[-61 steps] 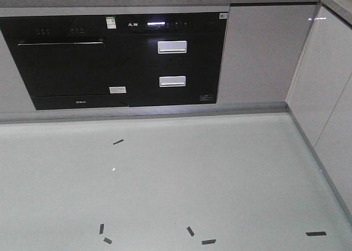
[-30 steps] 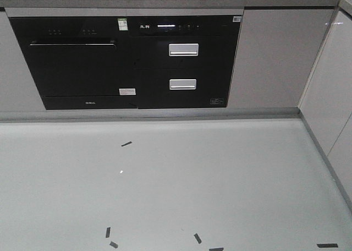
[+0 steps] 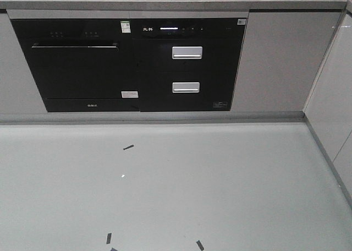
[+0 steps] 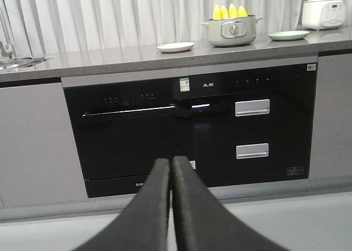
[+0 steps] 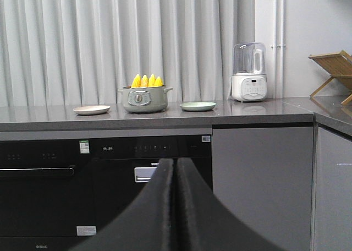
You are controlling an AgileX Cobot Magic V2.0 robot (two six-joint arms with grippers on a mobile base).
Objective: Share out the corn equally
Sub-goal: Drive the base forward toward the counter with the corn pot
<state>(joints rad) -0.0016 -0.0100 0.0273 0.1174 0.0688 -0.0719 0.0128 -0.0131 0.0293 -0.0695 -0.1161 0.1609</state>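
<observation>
Several yellow corn cobs (image 4: pixel 230 11) stand upright, tips up, in a grey-green pot (image 4: pixel 231 35) on the grey counter, seen from the left wrist. From the right wrist the same corn (image 5: pixel 147 81) and pot (image 5: pixel 144 100) sit at the middle of the counter. A white plate (image 5: pixel 92 109) lies left of the pot and a pale green plate (image 5: pixel 198 105) lies right of it. My left gripper (image 4: pixel 171 163) and right gripper (image 5: pixel 175 163) are both shut on nothing, low in front of the cabinets and far from the counter.
Black built-in appliances (image 3: pixel 132 64) with silver drawer handles fill the cabinet front. A white blender (image 5: pixel 248 75) and a wooden rack (image 5: pixel 333 69) stand at the counter's right, and a sink (image 4: pixel 14 61) at its left. Black tape marks (image 3: pixel 128 147) dot the grey floor. Side cabinets (image 3: pixel 333 97) close off the right.
In the front view the cabinet front has slid right and down. The floor marks have dropped toward the bottom edge, and dish rims have appeared on the counter at the top.
</observation>
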